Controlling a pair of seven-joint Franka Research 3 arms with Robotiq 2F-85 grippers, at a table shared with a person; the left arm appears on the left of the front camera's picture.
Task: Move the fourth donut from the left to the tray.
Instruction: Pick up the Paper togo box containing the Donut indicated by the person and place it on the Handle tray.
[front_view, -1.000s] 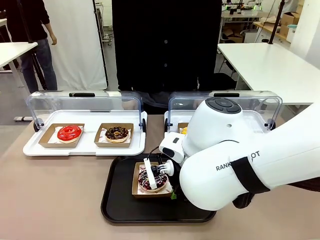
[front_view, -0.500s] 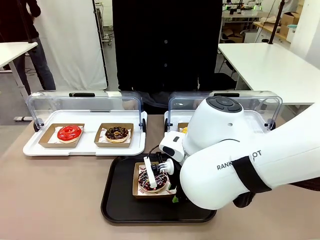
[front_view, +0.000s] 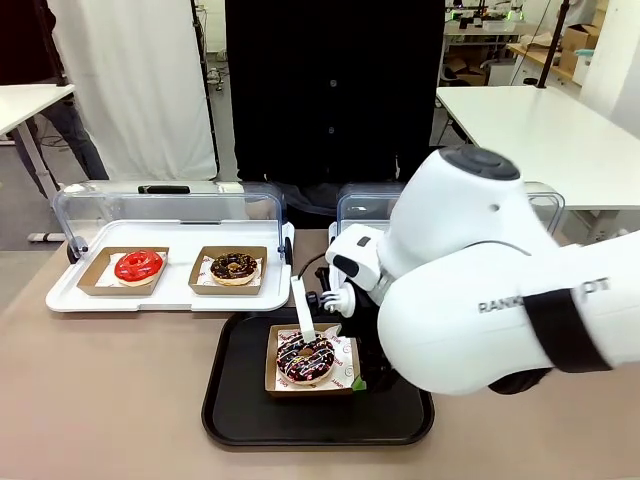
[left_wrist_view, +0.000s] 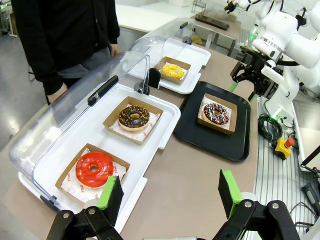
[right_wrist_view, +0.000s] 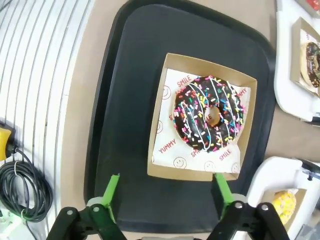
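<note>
While the left gripper (left_wrist_view: 167, 192) is hanging over the near side of the table with its jaws spread and nothing between them, a red donut (front_view: 138, 265) and a crumb-topped chocolate donut (front_view: 234, 266) are sitting in cardboard dishes on the left white display tray (front_view: 70, 298) under its raised clear lid. Next along, the tray (front_view: 235, 405) is lying on the table and the fourth donut (front_view: 305, 359) is resting in its brown dish near the tray's middle. Just right of it, the right gripper (right_wrist_view: 165, 195) is hovering above the dish's edge, jaws wide apart, gripping nothing. A yellow donut (left_wrist_view: 172, 70) is sitting in the right display tray.
</note>
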